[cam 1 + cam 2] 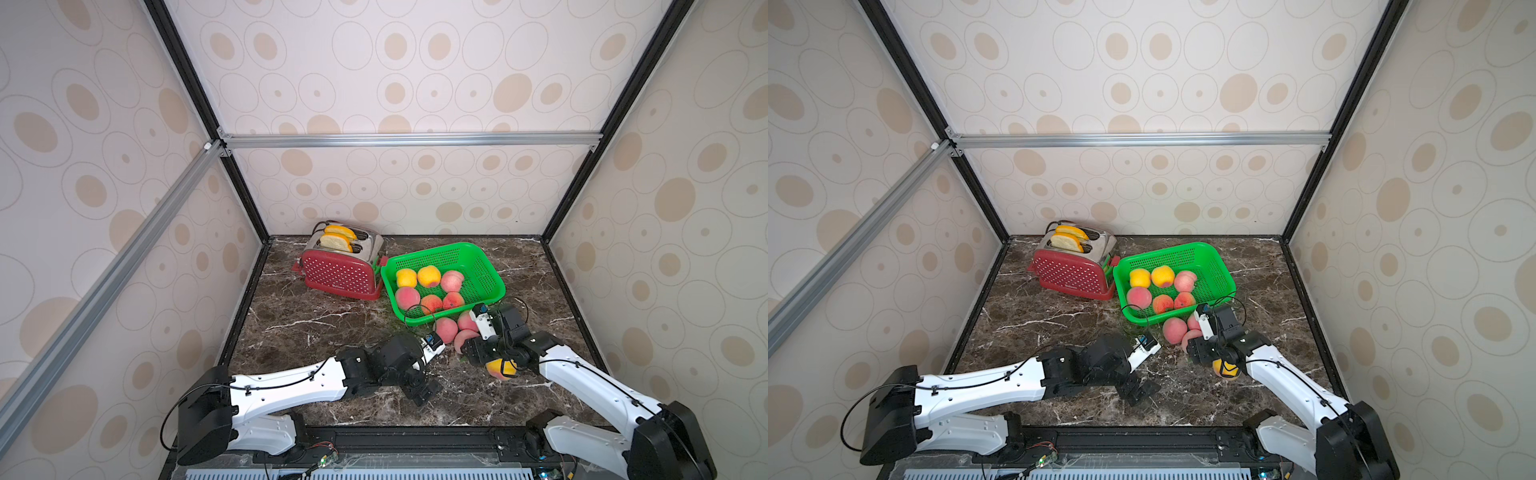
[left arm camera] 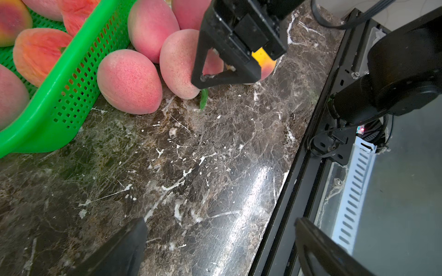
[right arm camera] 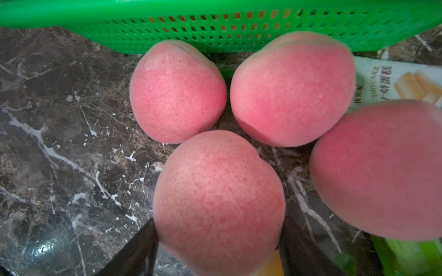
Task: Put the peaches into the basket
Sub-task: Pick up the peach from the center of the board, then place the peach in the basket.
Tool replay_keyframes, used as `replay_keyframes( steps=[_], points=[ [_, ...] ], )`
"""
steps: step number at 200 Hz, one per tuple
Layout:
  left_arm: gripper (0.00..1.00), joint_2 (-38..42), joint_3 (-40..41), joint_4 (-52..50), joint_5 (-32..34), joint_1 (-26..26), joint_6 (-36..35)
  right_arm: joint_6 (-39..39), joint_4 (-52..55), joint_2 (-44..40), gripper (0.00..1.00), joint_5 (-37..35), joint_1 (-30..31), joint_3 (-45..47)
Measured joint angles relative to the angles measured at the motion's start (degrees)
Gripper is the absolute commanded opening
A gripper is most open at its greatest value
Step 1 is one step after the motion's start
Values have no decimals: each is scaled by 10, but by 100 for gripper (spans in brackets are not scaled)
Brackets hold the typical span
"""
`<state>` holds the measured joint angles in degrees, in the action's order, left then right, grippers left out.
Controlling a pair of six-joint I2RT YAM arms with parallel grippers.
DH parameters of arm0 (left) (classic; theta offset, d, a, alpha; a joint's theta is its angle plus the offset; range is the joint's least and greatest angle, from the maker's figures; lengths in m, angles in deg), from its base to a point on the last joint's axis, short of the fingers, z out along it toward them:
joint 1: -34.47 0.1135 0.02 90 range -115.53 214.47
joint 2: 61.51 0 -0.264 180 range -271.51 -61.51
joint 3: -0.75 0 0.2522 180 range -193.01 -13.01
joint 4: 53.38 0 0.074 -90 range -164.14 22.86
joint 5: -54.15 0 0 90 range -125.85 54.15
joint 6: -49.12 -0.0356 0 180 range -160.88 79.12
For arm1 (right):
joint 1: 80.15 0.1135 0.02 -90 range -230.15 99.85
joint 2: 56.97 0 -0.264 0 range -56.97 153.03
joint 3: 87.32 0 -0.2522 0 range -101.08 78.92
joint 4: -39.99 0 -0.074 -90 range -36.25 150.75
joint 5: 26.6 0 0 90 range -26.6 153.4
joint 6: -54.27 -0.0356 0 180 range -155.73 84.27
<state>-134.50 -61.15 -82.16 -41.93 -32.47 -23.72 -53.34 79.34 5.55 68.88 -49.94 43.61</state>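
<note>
Two arms reach over the dark marbled bench (image 1: 324, 332). Far beyond the left fingers (image 2: 124, 251) stands the red dotted toaster (image 1: 340, 272), with two bread slices (image 1: 336, 242) upright in its slots. Just beside the toaster, and straight ahead of the right fingers (image 3: 141, 251), sits the green basket (image 1: 440, 257). Six peaches (image 1: 451, 281) lie inside it: two yellow, the others pink or orange-red.

Between the right fingers and the basket's near wall, three loose pink ones (image 3: 177, 93) rest on the bench, bunched together, the two farthest close to the mesh. The right fingers stand fairly wide on either side of a fourth pink peach (image 3: 218, 198), the nearest of the bunch. In the right wrist view both fingers touch its flanks, and the fruit sits on the bench. Behind these fingers, partly under the arm's wrist, lies a yellow peach (image 1: 500, 368) with a red blush.

The left fingers are spread wide with nothing between them. They hang over bare bench, off to the side of the loose bunch and apart from it. A small green leaf (image 2: 203, 101) pokes out from under the peach between the right fingers.
</note>
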Motion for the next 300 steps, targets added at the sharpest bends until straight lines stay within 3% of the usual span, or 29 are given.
replay_keyframes(
  steps=[47, 98, 133, 205, 255, 300],
  points=[
    [99, -6, 0, 10, 0, 0, 0, -1, 42, -53, 76, 0, 0, -21],
    [99, -18, -5, 3, 10, 0, -2, 16, 73, -62, 78, -5, 0, -110],
    [99, -23, -45, -7, 21, 0, -12, 51, 81, -10, 79, -22, -10, -197],
    [99, -41, -94, -21, 51, 0, -37, 96, 54, 128, 79, -2, -90, -336],
    [99, -41, -94, -34, 56, 0, -43, 111, 44, 217, 79, -20, -120, -358],
    [99, -36, -94, -37, 60, 5, -44, 117, 42, 249, 79, -29, -126, -358]
  ],
)
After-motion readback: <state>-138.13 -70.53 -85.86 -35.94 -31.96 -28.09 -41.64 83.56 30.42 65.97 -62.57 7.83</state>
